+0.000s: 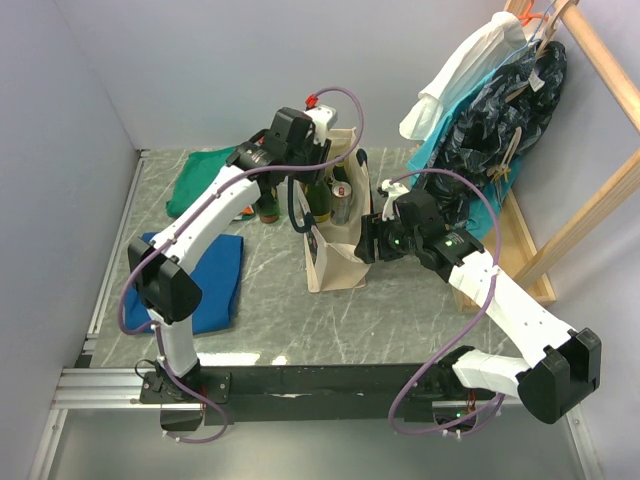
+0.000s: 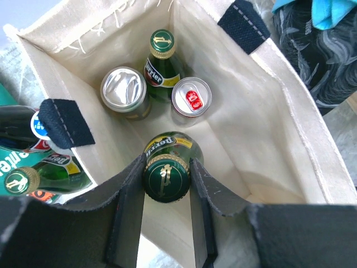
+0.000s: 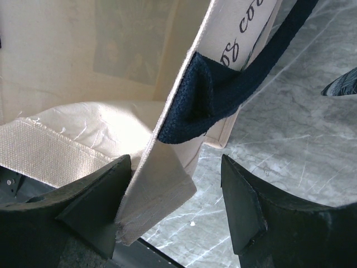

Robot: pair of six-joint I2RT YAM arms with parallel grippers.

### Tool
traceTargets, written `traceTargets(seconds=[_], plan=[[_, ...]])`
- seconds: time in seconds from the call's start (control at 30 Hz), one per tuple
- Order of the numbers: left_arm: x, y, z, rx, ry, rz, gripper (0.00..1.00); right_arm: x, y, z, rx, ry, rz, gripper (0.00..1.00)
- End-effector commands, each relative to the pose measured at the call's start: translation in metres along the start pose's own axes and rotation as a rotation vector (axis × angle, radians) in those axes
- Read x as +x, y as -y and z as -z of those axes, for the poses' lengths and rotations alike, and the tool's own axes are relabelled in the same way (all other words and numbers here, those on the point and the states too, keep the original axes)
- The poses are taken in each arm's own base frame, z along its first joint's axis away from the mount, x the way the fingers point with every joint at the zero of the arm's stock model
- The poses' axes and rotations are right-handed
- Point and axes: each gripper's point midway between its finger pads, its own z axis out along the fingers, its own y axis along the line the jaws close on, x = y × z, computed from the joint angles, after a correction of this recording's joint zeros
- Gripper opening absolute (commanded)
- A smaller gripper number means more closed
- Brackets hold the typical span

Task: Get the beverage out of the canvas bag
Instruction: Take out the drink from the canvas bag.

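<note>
Two bottles (image 2: 166, 177), two cans (image 2: 124, 91) stand inside canvas bag (image 2: 245, 139).

top external: high, behind the arm bases (image 1: 185, 385), facing down over the table (image 1: 300, 325). left wrist: close, straight down into the canvas bag (image 2: 251, 139). right wrist: very close, sidelong at its rim. shared: the bag.

One canvas bag (image 2: 234, 128), two cans (image 2: 124, 92), two green bottles (image 2: 162, 61) inside, two folded cloths (image 1: 215, 270)

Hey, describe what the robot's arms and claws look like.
The left arm and right arm have white links with chunky black joints and looping purple cables. The left claw and right claw have flat, dark grey fingers.
</note>
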Motion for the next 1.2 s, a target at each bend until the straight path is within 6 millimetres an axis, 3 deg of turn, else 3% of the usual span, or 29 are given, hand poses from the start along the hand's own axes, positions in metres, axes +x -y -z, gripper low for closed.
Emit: traceTargets(seconds=[0.0, 0.97, 1.17], plan=[[-0.096, 0.013, 0.077, 0.049, 0.330, -0.005, 0.01, 0.010, 0.004, 0.003, 0.028, -0.038, 0.012, 0.72], [-0.121, 0.019, 0.123, 0.091, 0.489, 0.035, 0.01, 0.008, 0.003, 0.004, 0.024, -0.029, 0.019, 0.71], [-0.130, 0.019, 0.141, 0.101, 0.548, 0.052, 0.01, 0.009, 0.004, 0.006, 0.027, -0.028, 0.023, 0.71]])
